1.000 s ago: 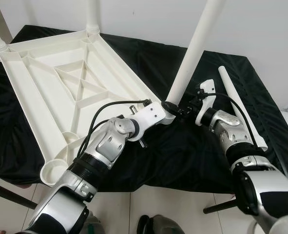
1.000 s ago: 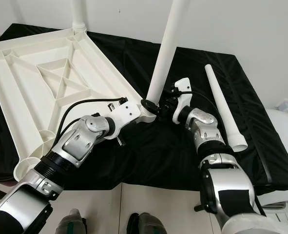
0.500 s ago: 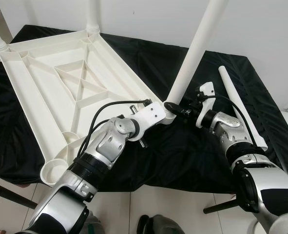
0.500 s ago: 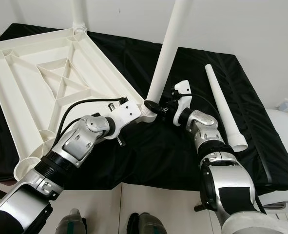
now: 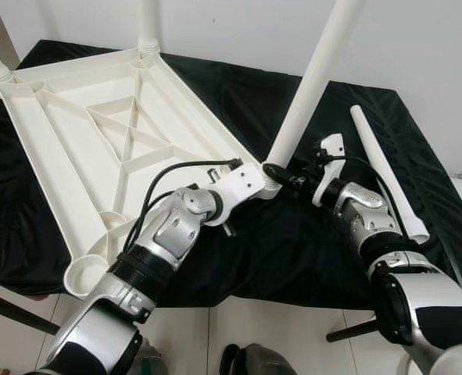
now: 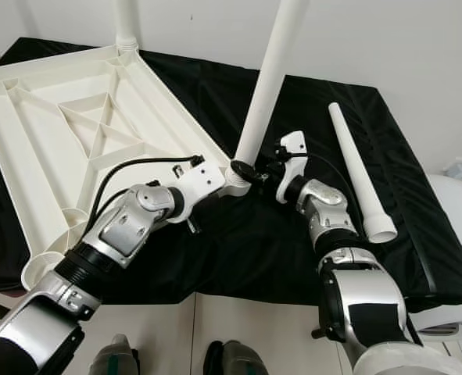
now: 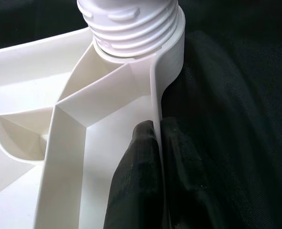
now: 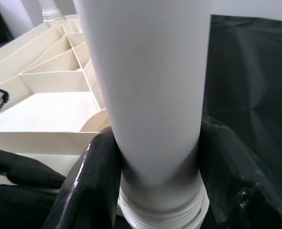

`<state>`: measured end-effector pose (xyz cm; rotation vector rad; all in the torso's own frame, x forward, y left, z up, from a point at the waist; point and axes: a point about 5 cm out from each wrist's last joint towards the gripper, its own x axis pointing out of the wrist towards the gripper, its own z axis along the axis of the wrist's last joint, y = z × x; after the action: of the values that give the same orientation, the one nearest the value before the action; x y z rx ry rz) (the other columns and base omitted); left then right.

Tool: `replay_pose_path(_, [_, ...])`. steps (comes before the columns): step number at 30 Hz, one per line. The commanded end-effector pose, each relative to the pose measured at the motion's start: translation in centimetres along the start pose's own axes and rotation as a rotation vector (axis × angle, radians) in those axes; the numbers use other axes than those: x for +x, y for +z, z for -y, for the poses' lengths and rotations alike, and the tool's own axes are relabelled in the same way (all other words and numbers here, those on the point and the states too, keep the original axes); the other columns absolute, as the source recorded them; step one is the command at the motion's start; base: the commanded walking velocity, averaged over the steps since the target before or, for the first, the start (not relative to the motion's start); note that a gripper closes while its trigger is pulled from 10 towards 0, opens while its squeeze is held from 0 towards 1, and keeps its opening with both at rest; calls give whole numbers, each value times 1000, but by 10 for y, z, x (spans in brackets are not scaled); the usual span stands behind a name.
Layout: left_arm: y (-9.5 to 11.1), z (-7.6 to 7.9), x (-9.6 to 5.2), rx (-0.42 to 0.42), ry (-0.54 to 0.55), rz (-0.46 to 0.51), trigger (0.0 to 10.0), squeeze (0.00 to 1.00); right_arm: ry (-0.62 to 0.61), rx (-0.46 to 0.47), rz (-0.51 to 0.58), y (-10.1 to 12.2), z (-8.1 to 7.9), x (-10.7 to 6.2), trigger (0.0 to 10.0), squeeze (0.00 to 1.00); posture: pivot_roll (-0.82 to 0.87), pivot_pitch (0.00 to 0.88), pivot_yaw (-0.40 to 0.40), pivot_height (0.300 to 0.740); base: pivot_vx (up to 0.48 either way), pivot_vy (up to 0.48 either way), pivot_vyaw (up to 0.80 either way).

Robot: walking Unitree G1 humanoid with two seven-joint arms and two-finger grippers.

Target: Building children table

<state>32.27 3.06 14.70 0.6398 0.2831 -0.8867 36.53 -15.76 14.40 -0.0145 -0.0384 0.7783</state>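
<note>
Screwing a leg into the upturned tabletop's near corner

Right gripper clasps the leg above its thread; left gripper pinches the tabletop rim beside the socket; next, turn it tight

Upturned tabletop on cloth — loose leg to its right

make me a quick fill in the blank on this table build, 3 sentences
The right gripper is shut around the base of the upright white ____.
The left gripper pinches the ____ of the upside-down tabletop.
A spare leg lies loose on the ____ cloth.

Missing words: leg; rim; black
</note>
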Motion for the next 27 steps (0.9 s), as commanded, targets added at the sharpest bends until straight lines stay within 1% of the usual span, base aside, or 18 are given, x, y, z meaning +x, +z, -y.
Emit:
replay_pose_path(1, [6, 10, 3, 16, -35, 16, 10000, 0, -79, 9, 1, -2, -6, 8, 10000, 0, 69, 27, -133, 740, 0, 0, 0])
replay_pose_path(2, [6, 10, 3, 16, -35, 16, 10000, 0, -79, 9, 1, -2, -6, 8, 10000, 0, 69, 27, -133, 740, 0, 0, 0])
replay_pose_path(3, [5, 11, 3, 16, -36, 16, 10000, 0, -125, 3, 14, -1, -9, 12, 10000, 0, 74, 23, -134, 740, 0, 0, 0])
replay_pose_path(5, [5, 11, 3, 16, -37, 15, 10000, 0, -158, 8, 27, 0, -11, 15, 10000, 0, 74, 23, -134, 740, 0, 0, 0])
replay_pose_path(7, [5, 11, 3, 16, -37, 15, 10000, 0, -158, 8, 27, 0, -11, 15, 10000, 0, 74, 23, -134, 740, 0, 0, 0])
replay_pose_path(10, [5, 12, 3, 19, -40, 14, 10000, 0, -219, 30, 88, 5, -27, 25, 10000, 0, 78, 16, -134, 740, 0, 0, 0])
replay_pose_path(11, [5, 12, 3, 19, -40, 14, 10000, 0, -219, 30, 88, 5, -27, 25, 10000, 0, 78, 16, -134, 740, 0, 0, 0])
replay_pose_path(12, [5, 13, 3, 21, -43, 13, 10000, 0, -258, 51, 108, 7, -36, 30, 10000, 0, 80, 12, -135, 740, 0, 0, 0])
replay_pose_path(14, [5, 13, 3, 21, -43, 13, 10000, 0, -258, 51, 108, 7, -36, 30, 10000, 0, 80, 12, -135, 740, 0, 0, 0])
replay_pose_path(15, [5, 13, 3, 21, -43, 13, 10000, 0, -272, 49, 108, 7, -40, 31, 10000, 0, 82, 10, -136, 740, 0, 0, 0])
replay_pose_path(17, [4, 14, 3, 23, -44, 13, 10000, 0, -348, 79, 92, 4, -44, 34, 10000, 0, 82, 8, -138, 740, 0, 0, 0])
replay_pose_path(18, [4, 14, 3, 23, -44, 13, 10000, 0, -348, 79, 92, 4, -44, 34, 10000, 0, 82, 8, -138, 740, 0, 0, 0])
replay_pose_path(19, [4, 14, 3, 23, -45, 12, 10000, 0, -403, 81, 67, 1, -46, 35, 10000, 0, 81, 7, -136, 740, 0, 0, 0])
replay_pose_path(20, [4, 14, 3, 23, -45, 12, 10000, 0, -403, 81, 67, 1, -46, 35, 10000, 0, 81, 7, -136, 740, 0, 0, 0])
replay_pose_path(22, [4, 15, 3, 25, -47, 13, 10000, 0, -498, 72, 36, -3, -51, 37, 10000, 0, 79, 7, -137, 740, 0, 0, 0])
replay_pose_path(23, [4, 15, 3, 25, -47, 13, 10000, 0, -498, 72, 36, -3, -51, 37, 10000, 0, 79, 7, -137, 740, 0, 0, 0])
replay_pose_path(25, [5, 15, 3, 25, -48, 13, 10000, 0, -567, 61, 21, -5, -56, 38, 10000, 0, 79, 7, -137, 740, 0, 0, 0])
replay_pose_path(27, [5, 15, 3, 25, -49, 15, 10000, 0, -601, 61, 17, -6, -59, 40, 10000, 0, 82, 6, -138, 740, 0, 0, 0])
